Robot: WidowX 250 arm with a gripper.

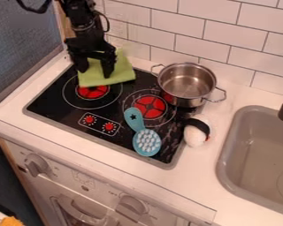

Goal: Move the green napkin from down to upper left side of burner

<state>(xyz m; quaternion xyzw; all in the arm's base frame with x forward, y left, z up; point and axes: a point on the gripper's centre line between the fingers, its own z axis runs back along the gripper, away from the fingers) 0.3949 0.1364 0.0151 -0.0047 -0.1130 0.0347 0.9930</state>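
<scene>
Fingers: dark fingers [109, 70] over the back left of the hob, 2 of them, spread wide, green cloth showing between.
Napkin: green napkin [119, 76] at the hob's back left, below and between the fingers, extending past them toward the view's right. Creased. Whether its underside is touching the hob all over, cannot tell.
Napkin edges: front edge crosses the rear of the left burner [93, 92]; back corner reaches past the hob rim toward the wall.
Arm: black arm [79, 17], enters at the top edge, upper left; comes down beside the wall [185, 20].
Hob: black hob [49, 101], pale rim, set in the worktop [17, 111]. Dark strip of surface between left burner and left rim; more at the front left corner, beside the 2 red dials [99, 123].
Right side, back: metal pot [186, 86], 2 handles, over the hob's back right corner. Gap between its left handle and the napkin.
Mid hob: blue brush [135, 121], star on its handle end, slanting from beside the right burner [150, 107] to near the front rim.
Right rim: white thing with a black band [195, 134], near the sink [227, 174].
Worktop edge: front edge runs above the knobs [35, 165].
</scene>
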